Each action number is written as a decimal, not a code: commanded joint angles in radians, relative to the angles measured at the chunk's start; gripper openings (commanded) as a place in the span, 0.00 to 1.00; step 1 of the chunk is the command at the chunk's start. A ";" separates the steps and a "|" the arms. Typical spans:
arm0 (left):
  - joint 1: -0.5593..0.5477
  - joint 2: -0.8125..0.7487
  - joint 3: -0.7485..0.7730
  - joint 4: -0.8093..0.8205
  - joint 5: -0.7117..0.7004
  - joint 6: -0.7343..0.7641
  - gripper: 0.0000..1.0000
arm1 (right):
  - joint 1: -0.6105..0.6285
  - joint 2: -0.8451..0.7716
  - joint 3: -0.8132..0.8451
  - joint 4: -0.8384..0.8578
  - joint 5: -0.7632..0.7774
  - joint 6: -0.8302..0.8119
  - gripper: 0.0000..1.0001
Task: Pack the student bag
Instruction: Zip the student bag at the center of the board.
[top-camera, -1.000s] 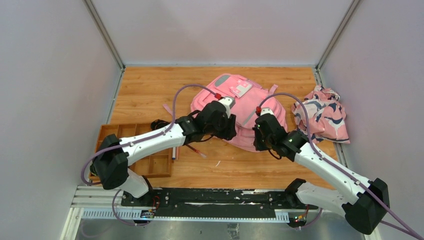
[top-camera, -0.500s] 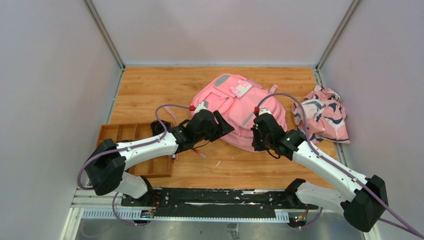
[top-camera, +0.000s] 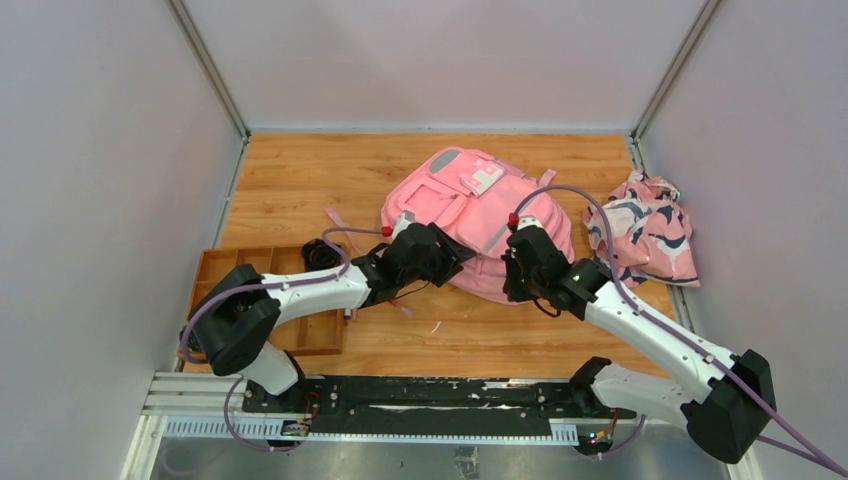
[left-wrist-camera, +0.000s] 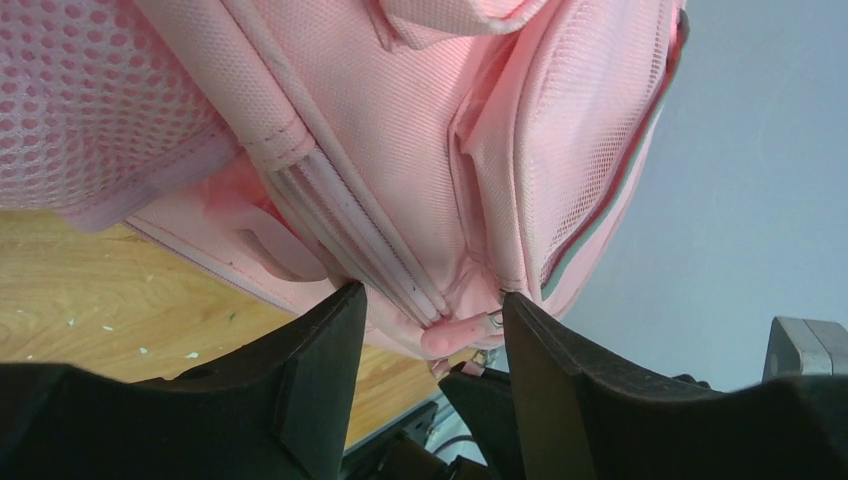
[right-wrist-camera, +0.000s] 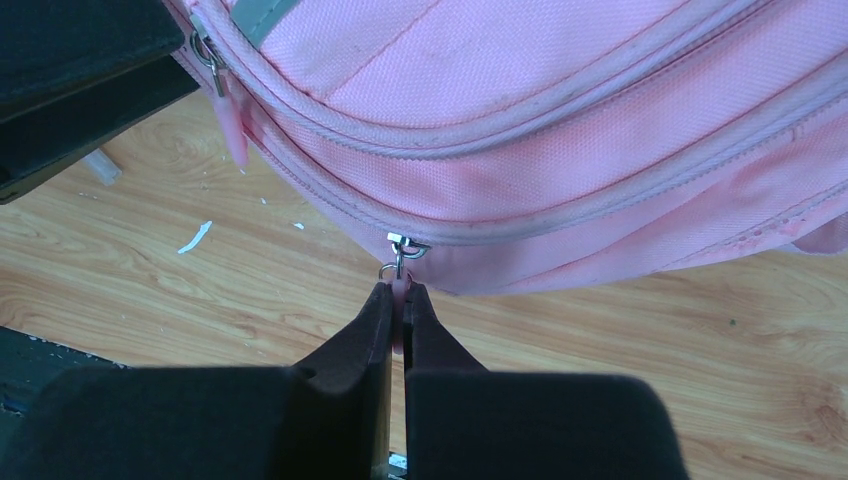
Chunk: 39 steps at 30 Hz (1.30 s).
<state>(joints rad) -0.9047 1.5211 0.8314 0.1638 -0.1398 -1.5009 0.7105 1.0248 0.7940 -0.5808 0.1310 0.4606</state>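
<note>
Top external shows the student bag (top-camera: 480, 210) lying mid-back on the wooden table (top-camera: 300, 180); left wrist shows the left gripper (left-wrist-camera: 432, 300) standing moderately wide astride its zipped corner; right wrist shows the right gripper (right-wrist-camera: 402, 296) pinched on a zip pull (right-wrist-camera: 399, 268) at the bag's near edge.

Compartmented wooden tray (top-camera: 212, 262): on the wooden worktop (top-camera: 290, 180), against the left edge, toward the near-left corner. Crumpled pink cloth with navy-white pattern (top-camera: 645, 240): against the right edge. Small white scrap (top-camera: 436, 326): bare worktop, near-centre.

One student bag (top-camera: 480, 215), one patterned cloth (top-camera: 645, 240), one wooden tray (top-camera: 320, 332)
</note>
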 joint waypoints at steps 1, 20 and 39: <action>0.003 0.015 0.006 0.030 -0.021 -0.058 0.59 | -0.011 -0.021 0.028 -0.027 -0.006 0.013 0.00; 0.187 0.055 0.057 -0.023 0.022 0.239 0.00 | -0.022 -0.139 0.007 -0.139 0.167 0.014 0.00; 0.408 0.265 0.657 -0.586 0.125 0.825 0.03 | -0.025 -0.043 0.016 -0.056 0.002 0.098 0.00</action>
<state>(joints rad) -0.5415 1.7653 1.3430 -0.3416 0.1669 -0.8127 0.5861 0.9627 0.7780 -0.5491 0.1360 0.5014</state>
